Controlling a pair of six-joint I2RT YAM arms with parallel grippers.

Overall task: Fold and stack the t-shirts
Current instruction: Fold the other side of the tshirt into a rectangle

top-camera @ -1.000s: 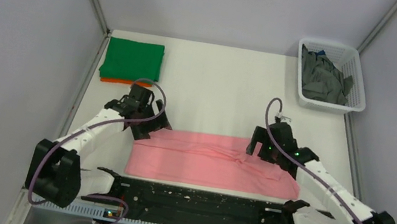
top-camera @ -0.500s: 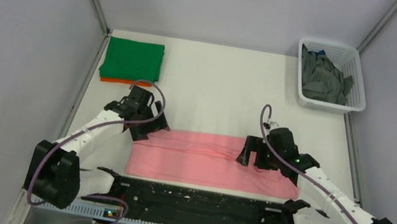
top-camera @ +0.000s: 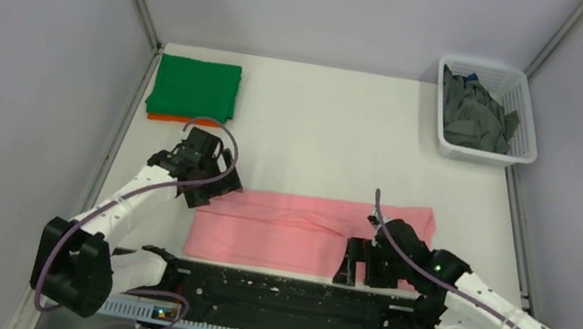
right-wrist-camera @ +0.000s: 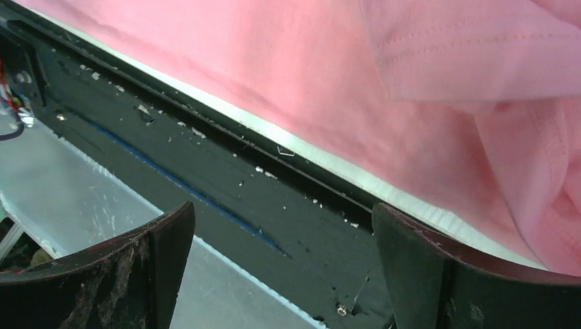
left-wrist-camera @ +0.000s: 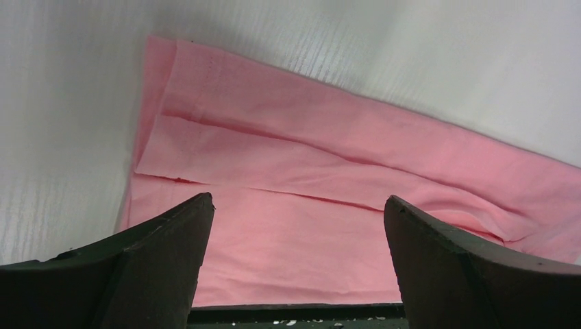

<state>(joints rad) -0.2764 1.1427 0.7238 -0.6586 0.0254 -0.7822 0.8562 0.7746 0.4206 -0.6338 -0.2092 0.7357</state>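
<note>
moved: right arm (top-camera: 481,302) swung from the pink shirt (top-camera: 295,228), 3 o'clock end, to its 5 o'clock edge | right jaws wide, empty | left jaws wide, empty, at its 10 o'clock corner | pink shirt flat, surface (top-camera: 320,133) 6 o'clock | green shirt (top-camera: 196,87) atop orange shirt (top-camera: 161,116), 10 o'clock

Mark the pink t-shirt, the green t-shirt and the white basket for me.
pink t-shirt (top-camera: 285,234), top external view, middle of the folded cloth.
green t-shirt (top-camera: 194,89), top external view, centre of its top face.
white basket (top-camera: 484,65), top external view, far rim.
</note>
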